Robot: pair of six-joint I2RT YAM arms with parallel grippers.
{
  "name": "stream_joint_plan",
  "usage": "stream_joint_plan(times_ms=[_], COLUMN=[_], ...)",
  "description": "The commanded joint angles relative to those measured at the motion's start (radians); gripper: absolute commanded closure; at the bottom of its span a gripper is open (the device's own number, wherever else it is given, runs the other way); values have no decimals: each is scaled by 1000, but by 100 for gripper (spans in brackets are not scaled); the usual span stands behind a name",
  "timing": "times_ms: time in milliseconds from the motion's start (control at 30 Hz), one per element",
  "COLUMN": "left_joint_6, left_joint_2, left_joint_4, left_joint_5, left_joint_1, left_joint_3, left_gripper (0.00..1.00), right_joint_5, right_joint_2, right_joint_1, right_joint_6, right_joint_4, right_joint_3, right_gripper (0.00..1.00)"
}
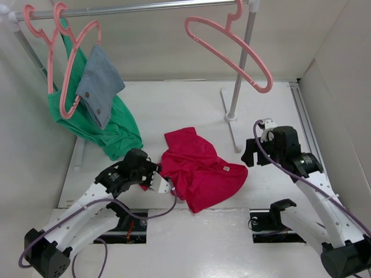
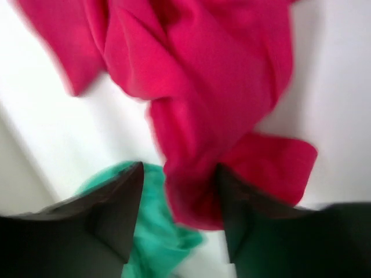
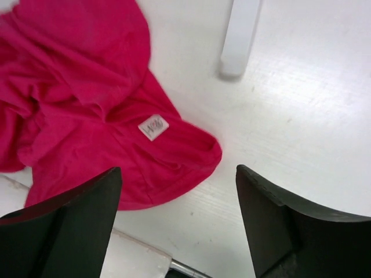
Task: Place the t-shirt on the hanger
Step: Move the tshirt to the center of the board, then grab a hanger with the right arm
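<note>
your left gripper (image 1: 160, 183) is at the 9 o'clock edge of the t-shirt (image 1: 200, 171) crumpled on the table (image 1: 174, 110), jaws partly apart around a red fold. your right gripper (image 3: 178, 174), at its 3 o'clock, is wide apart, holding nothing. the hanger (image 1: 232, 49) hangs from the rail (image 1: 145, 7) at 1 o'clock

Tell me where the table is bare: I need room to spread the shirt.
Bare table lies behind the t-shirt, between the green garment and the rack post, and a narrower strip between the t-shirt and the right gripper. It is crowded at the left, where the left gripper, green garment and t-shirt meet.
</note>
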State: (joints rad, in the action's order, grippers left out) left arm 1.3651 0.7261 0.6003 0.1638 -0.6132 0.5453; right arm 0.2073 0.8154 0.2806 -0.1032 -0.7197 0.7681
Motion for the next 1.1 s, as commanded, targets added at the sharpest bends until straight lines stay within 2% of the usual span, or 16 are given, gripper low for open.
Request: stream_joint_plan(times_ms=[0,33,67,100,200,233,333,367,400,533,600,667,733,833,967,1067], left_joint_6=[45,16,-21,-96,-216,-289,-409,-463,-582,-809,-872,-935,-959,-985,-965,-956], left_joint_2=[41,51,64,64,32,18,-24,-36,-36,42,126,188,267,334,334,323], left_joint_4=[148,127,98,22,-143,-257,-435,-471,-499,-579,-609,-623,-649,-701,-752,-764], left_joint_5=[46,46,57,57,57,66,138,160,180,267,287,298,287,258,235,235], left_joint_1=[1,1,1,1,1,1,1,1,1,1,1,1,1,1,-8,-17], left_joint_3=[44,44,56,67,56,56,47,56,65,116,137,177,206,235,235,216], left_gripper=[46,34,9,5,4,2,0,0,0,0,0,2,4,5,5,4], right_joint_5=[-67,-83,-97,-126,-180,-212,-236,-236,-221,-103,-30,-19,-19,4,27,41], right_joint_2=[-12,-12,-12,-2,21,21,30,30,19,-4,-4,36,108,203,423,522], right_joint_1=[-9,-18,-18,-18,-18,-18,-18,-18,-18,-18,-18,-18,-18,-18,-18,-18], right_joint_6=[49,49,74,86,132,143,186,201,236,351,396,436,445,445,436,436], right_joint_4=[-35,-50,-85,-104,-181,-197,-230,-230,-230,-202,-181,-155,-115,-66,-3,38], right_joint_3=[152,186,256,295,431,459,534,546,565,631,681,802,946,1074,1302,1384], right_gripper=[15,13,13,11,10,8,7,7,7,7,7,6,6,6,6,6])
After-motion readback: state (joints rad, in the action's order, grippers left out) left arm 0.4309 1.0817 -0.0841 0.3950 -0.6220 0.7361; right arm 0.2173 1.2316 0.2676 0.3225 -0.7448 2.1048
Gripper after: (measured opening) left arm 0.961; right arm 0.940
